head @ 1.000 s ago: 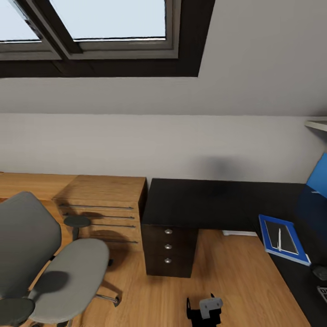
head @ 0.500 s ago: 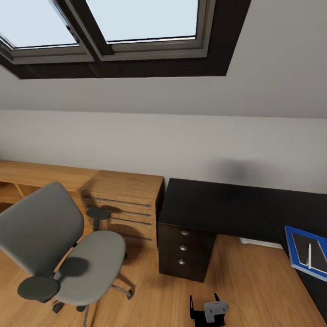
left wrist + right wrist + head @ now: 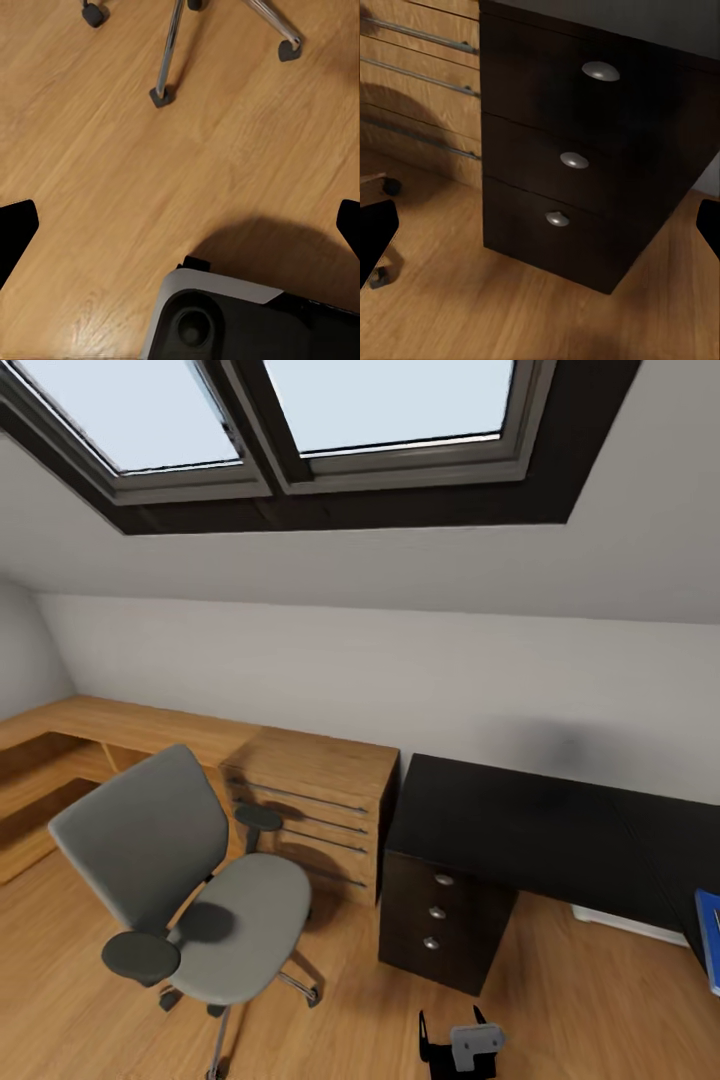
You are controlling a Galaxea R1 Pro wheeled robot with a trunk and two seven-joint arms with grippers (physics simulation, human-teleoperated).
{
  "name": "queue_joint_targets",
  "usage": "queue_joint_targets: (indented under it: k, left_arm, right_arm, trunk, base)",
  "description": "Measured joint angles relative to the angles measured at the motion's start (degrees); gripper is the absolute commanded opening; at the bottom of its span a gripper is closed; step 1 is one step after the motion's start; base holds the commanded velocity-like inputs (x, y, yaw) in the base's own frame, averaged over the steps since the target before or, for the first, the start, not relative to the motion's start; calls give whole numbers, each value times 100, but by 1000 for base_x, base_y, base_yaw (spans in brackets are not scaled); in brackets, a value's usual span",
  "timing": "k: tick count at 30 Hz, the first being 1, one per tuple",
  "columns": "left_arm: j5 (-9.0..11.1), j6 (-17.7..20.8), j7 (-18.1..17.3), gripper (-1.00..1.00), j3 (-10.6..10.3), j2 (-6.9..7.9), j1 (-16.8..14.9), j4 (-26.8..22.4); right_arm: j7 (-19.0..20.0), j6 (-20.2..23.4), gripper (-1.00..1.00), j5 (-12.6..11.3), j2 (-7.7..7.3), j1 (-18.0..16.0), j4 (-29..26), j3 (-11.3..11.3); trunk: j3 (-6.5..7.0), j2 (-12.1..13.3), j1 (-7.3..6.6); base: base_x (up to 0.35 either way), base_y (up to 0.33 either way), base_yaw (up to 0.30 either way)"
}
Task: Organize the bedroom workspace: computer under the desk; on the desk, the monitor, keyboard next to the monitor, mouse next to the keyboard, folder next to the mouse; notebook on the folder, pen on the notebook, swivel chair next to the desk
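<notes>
The grey swivel chair (image 3: pixel 215 915) stands on the wood floor at the left, apart from the desk; its chrome legs (image 3: pixel 169 52) appear in the left wrist view. The glossy black desk (image 3: pixel 540 825) runs along the wall at the right, with its black drawer unit (image 3: pixel 440 915) (image 3: pixel 577 157) underneath. A sliver of the blue folder (image 3: pixel 711 940) lies on the desk at the far right edge. My right gripper (image 3: pixel 450 1028) hangs low in front of the drawers, open and empty (image 3: pixel 540 225). My left gripper (image 3: pixel 180 225) is open over the floor. Monitor, keyboard, mouse, notebook, pen and computer are out of view.
A low light-wood cabinet (image 3: pixel 315 810) with metal rail handles (image 3: pixel 420 71) stands between chair and desk, joined to a wooden bench (image 3: pixel 100 725) along the left wall. A sloped ceiling with skylights (image 3: pixel 300 420) is overhead. Part of my base (image 3: pixel 247 319) shows by the left gripper.
The camera has swung left: the chair now sits fully in view and the folder has slid to the right edge. Notebook and pen have left the picture. Nothing itself moved.
</notes>
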Motion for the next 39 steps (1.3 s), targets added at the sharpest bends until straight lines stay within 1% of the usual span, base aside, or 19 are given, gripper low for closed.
queue_joint_targets:
  k: [8, 10, 12, 20, 34, 39]
  left_arm:
    - [2, -38, 8, 100, 15, 5, 0, 3]
    - [0, -61, 8, 100, 12, 1, 0, 3]
    - [-4, -70, 8, 100, 11, 1, 0, 3]
    - [-3, -75, 8, 100, 9, 0, 0, 7]
    - [8, -37, 5, 100, 15, 14, -1, 18]
    - [11, -34, 5, 100, 23, 17, 0, 21]
  right_arm:
    - [-21, -33, 100, 6, -1, 0, -7, -2]
    - [-215, -310, 100, 5, -1, 0, 12, -2]
    - [-309, -410, 100, 7, 1, 0, 19, 3]
    - [-399, -502, 100, 3, 7, 0, 25, 7]
    - [-372, -468, 100, 1, 15, 1, 33, 15]
    - [-376, -465, 100, -6, 24, 0, 35, 22]
  trunk:
    - [-16, 0, 0]
    - [-21, 0, 0]
    - [-26, 0, 0]
    - [-50, 0, 0]
    - [-60, 0, 0]
    - [-48, -1, 0]
  base:
    - [0, 0, 279]
    - [0, 0, 279]
    - [0, 0, 279]
    - [0, 0, 262]
    - [0, 0, 31]
    - [0, 0, 168]
